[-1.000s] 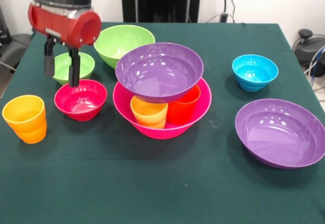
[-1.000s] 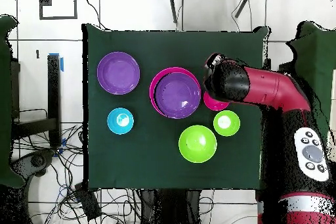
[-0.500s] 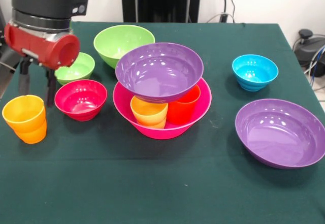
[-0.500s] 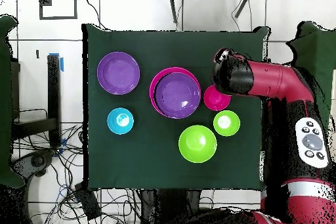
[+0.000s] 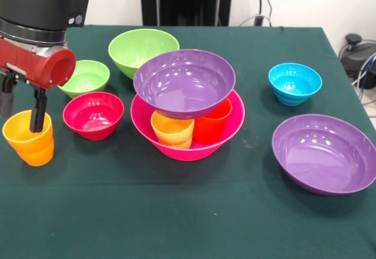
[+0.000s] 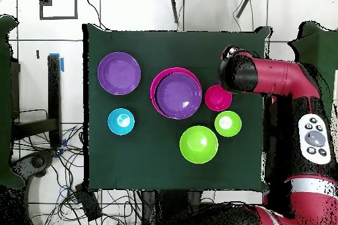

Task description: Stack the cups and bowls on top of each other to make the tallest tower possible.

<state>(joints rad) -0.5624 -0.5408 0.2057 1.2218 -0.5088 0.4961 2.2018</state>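
The tower stands mid-table: a hot-pink bowl (image 5: 232,131) holds a yellow-orange cup (image 5: 172,130) and a red-orange cup (image 5: 212,121), and a purple bowl (image 5: 184,83) rests on them. The green cup is hidden. An orange cup (image 5: 28,144) stands alone at the front view's left. My gripper (image 5: 22,115) is open over that cup, one finger (image 5: 39,109) in front of its mouth and the other at its outer left. In the overhead view the arm's head (image 6: 237,74) covers cup and gripper; the tower's purple bowl (image 6: 178,95) shows there.
A red bowl (image 5: 93,114) sits right beside the orange cup. Behind it are a small light-green bowl (image 5: 87,77) and a medium light-green bowl (image 5: 141,47). A blue bowl (image 5: 295,83) and a second purple bowl (image 5: 324,153) stand at the right.
My gripper has moved from above the red and small green bowls sideways to the orange cup and come down over it. The bowls and cups have not moved.
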